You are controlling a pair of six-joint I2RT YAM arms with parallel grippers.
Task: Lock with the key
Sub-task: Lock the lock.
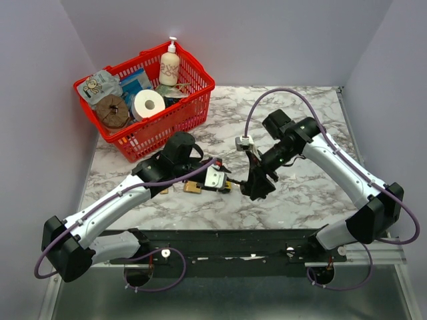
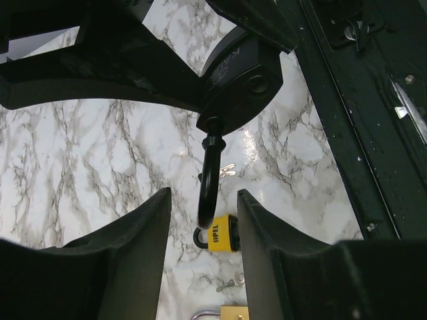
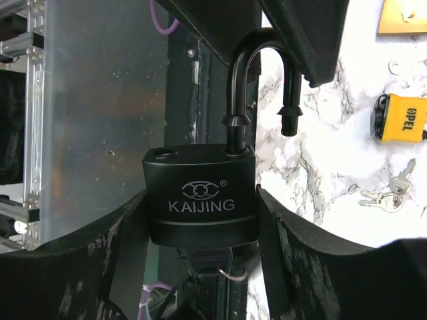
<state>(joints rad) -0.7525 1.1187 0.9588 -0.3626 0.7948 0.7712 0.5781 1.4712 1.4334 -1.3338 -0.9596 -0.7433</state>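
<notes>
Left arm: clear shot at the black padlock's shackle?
Likely yes: the shackle hangs between the fingers of the left gripper, nothing in the way; the right gripper grips the black padlock body.

matt black metal padlock (image 3: 200, 200); glossy marble-patterned table (image 2: 87, 153); red plastic basket (image 1: 167, 123).

left pincer (image 2: 203, 199): jaws apart, seemingly touching nothing | right pincer (image 3: 201, 203): clamped, facing the left one

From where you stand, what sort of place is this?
Probably a robot test bench: two arms bolted to a marble-patterned table, plain walls around it, a black padlock and a red basket of household goods.
</notes>
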